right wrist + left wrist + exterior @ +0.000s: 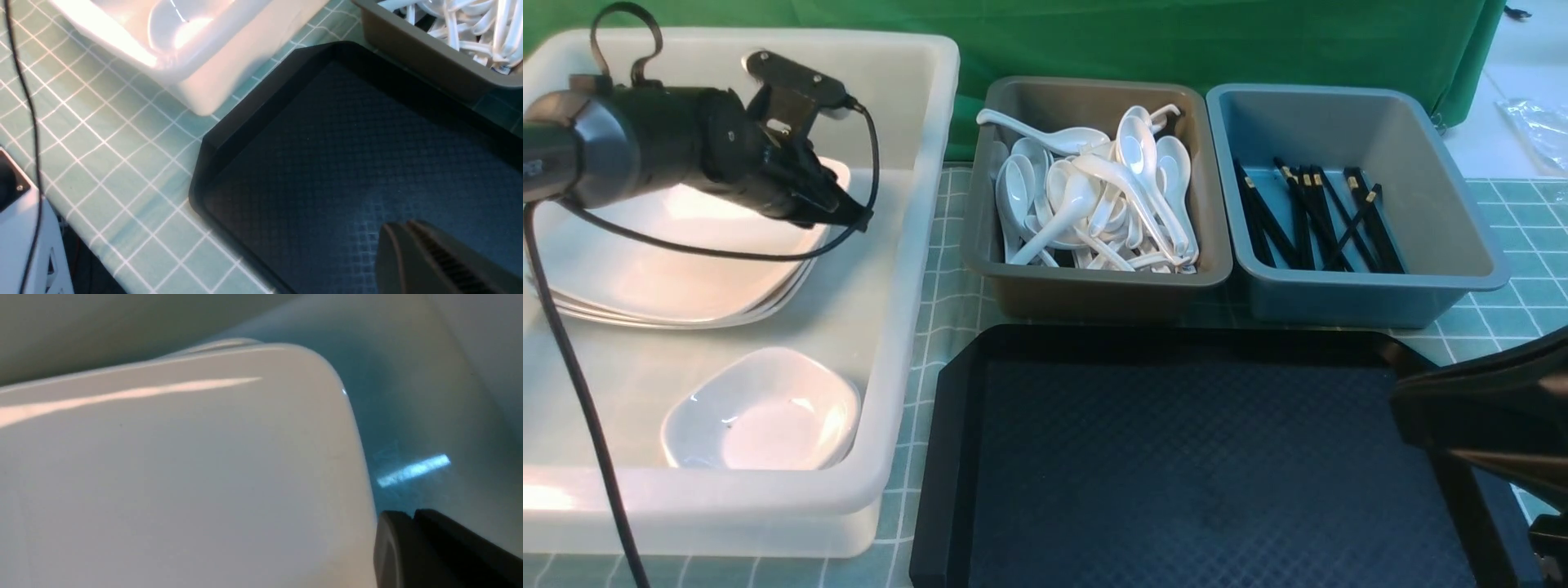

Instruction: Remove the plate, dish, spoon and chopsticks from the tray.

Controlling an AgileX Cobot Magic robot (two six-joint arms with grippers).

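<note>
1. Front view showed the tray [1176,457] bare, so clearing looked finished. The right gripper [1398,400] hung over the tray's right side, jaws closed on nothing. If it swept out low, it could have caught the rim and dragged the tray.
2. Left of the tray, the dish [760,420] lay in the tub [907,327], at its near end. It looked settled, with little risk.
3. Farther back in the tub, the plate [686,261] sat on top of a stack. The left gripper [854,216] hovered just beside the plate's tray-side corner, jaws closed and empty. If it pulled out low, it could have knocked the plate askew. Its cable [727,253] hung across the plate and might have snagged.
4. Beyond the tray, spoons [1094,204] were heaped in the brown bin [1094,294]. I could not tell which was the task's spoon. The chopsticks [1315,216] lay in the grey bin [1364,302]. An arm bumping the brown bin could have spilled the spoons.
</note>
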